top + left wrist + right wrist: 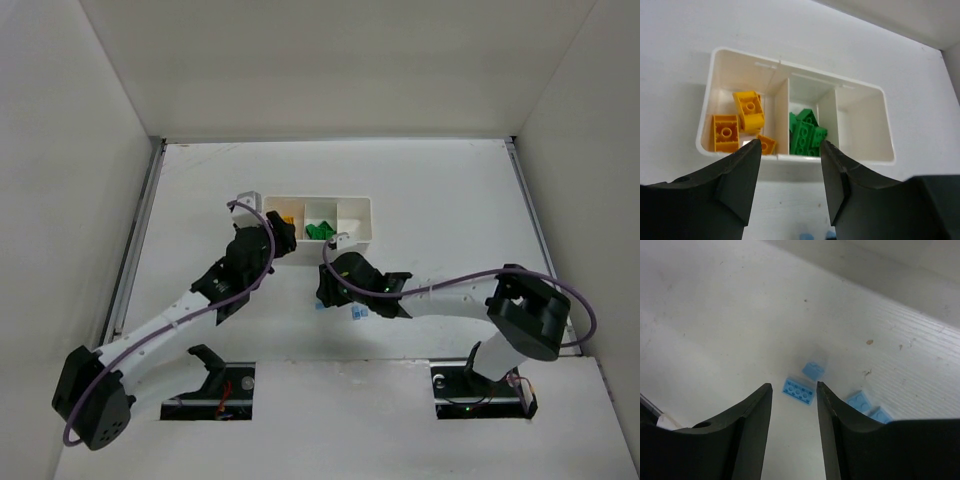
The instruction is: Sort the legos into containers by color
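Note:
The white three-compartment tray (840, 160) holds yellow-orange bricks (749, 109) in its left compartment and green bricks (805, 134) in the middle one; the right compartment is bare. My left gripper (790, 170) is open and empty, just in front of the tray's near wall. My right gripper (794, 390) is open and empty, low over the table. A flat light blue brick (798, 390) lies just beyond its fingertips, between them. Three more blue bricks (815, 371) lie close by to the right. In the top view the tray (371, 222) is at centre back, with the blue bricks (359, 314) in front of it.
White walls enclose the table on three sides. A metal rail (130, 250) runs along the left edge. The two arms nearly meet in front of the tray, left gripper (283, 238) at its left end, right gripper (323, 293) below its middle.

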`<move>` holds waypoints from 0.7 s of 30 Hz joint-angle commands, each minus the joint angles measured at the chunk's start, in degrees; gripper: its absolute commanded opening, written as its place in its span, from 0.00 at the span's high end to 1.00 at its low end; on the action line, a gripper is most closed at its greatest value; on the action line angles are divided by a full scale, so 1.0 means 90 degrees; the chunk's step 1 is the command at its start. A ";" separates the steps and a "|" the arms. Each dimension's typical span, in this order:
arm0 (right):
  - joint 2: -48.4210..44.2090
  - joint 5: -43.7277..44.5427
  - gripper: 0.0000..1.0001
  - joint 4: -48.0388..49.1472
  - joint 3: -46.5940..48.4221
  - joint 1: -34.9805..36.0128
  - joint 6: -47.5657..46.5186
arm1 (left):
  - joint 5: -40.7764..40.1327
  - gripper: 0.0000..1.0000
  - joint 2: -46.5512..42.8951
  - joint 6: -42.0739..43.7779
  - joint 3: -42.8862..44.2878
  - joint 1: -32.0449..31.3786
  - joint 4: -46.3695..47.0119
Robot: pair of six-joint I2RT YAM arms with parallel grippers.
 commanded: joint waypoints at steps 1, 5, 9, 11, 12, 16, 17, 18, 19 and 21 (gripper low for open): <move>0.0260 0.0415 0.54 -0.0301 0.0508 0.0083 0.0048 | -0.0156 0.53 -0.0517 -0.0145 -0.0457 -0.0313 -0.0393; 0.0680 0.0649 0.57 -0.0769 0.0918 0.0073 0.0106 | -0.0332 0.55 -0.1240 -0.0350 -0.0975 -0.0616 -0.0774; 0.0934 0.0708 0.58 -0.0965 0.1133 0.0073 0.0204 | -0.0401 0.56 -0.1856 -0.0468 -0.1337 -0.0724 -0.1126; 0.1003 0.0747 0.58 -0.1053 0.1182 0.0073 0.0263 | -0.0420 0.56 -0.2168 -0.0575 -0.1552 -0.0704 -0.1282; 0.1022 0.0786 0.59 -0.1150 0.1211 0.0082 0.0331 | -0.0410 0.56 -0.2266 -0.0633 -0.1620 -0.0685 -0.1351; 0.1071 0.0962 0.59 -0.1326 0.1221 0.0112 0.0448 | -0.0371 0.56 -0.2491 -0.0702 -0.1825 -0.0733 -0.1459; 0.1101 0.0953 0.59 -0.1346 0.1212 0.0112 0.0487 | -0.0362 0.56 -0.2511 -0.0722 -0.1864 -0.0762 -0.1430; 0.1110 0.0924 0.60 -0.1356 0.1221 0.0122 0.0526 | -0.0352 0.56 -0.2511 -0.0751 -0.1884 -0.0782 -0.1410; 0.1130 0.0914 0.60 -0.1356 0.1231 0.0131 0.0546 | -0.0323 0.56 -0.2492 -0.0790 -0.1904 -0.0811 -0.1391; 0.1208 0.0894 0.61 -0.1327 0.1289 0.0180 0.0536 | -0.0293 0.56 -0.2424 -0.0810 -0.1914 -0.0870 -0.1371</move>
